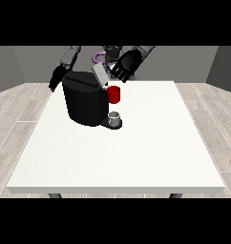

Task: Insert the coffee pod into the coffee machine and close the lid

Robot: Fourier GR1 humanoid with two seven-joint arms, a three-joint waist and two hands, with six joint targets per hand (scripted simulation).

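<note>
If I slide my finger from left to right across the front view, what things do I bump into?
Robot hand at the view's left → black coffee machine → small grey cup → robot hand at the view's right.

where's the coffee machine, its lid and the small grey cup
coffee machine [84, 102]: front view, on its black body
lid [99, 75]: front view, on the raised grey flap
grey cup [115, 117]: front view, on its side wall
</note>
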